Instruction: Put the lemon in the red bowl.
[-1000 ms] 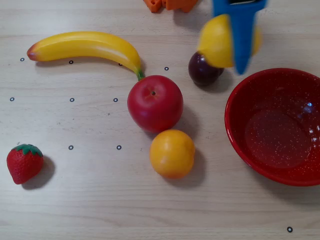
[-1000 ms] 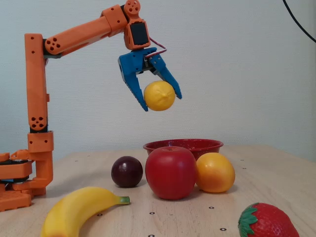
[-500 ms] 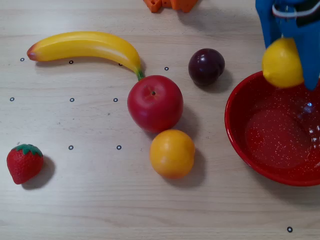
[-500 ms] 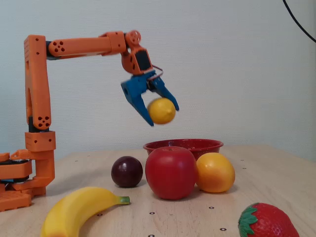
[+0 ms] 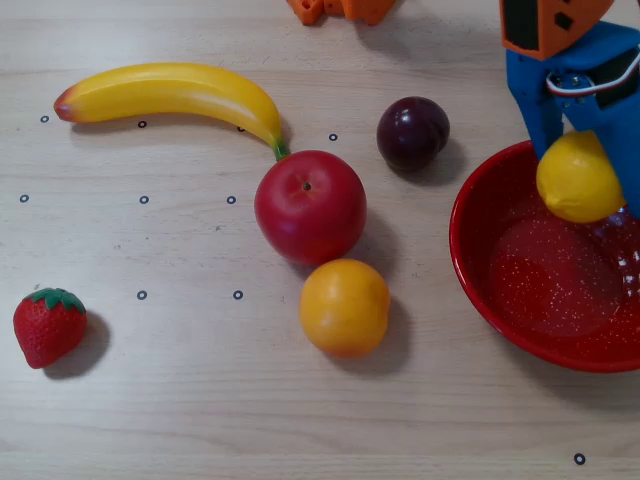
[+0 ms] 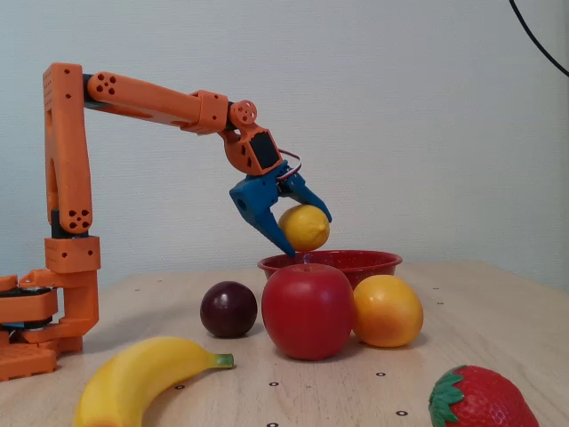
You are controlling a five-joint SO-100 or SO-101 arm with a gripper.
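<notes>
The bright-yellow lemon (image 5: pixel 578 178) is held between the blue fingers of my gripper (image 5: pixel 588 165), which is shut on it. In the fixed view the lemon (image 6: pixel 304 228) hangs just above the near-left rim of the red bowl (image 6: pixel 356 261), and my gripper (image 6: pixel 307 233) points down toward the bowl. In the overhead view the glossy red speckled bowl (image 5: pixel 478 270) sits at the right edge, partly cut off, and the lemon is over its upper inner part. The bowl's inside looks empty.
On the wooden table lie a banana (image 5: pixel 175 95), a red apple (image 5: pixel 310 205), an orange fruit (image 5: pixel 344 306), a dark plum (image 5: pixel 412 132) and a strawberry (image 5: pixel 49 326), all left of the bowl. The orange arm base (image 6: pixel 44 311) stands at the left in the fixed view.
</notes>
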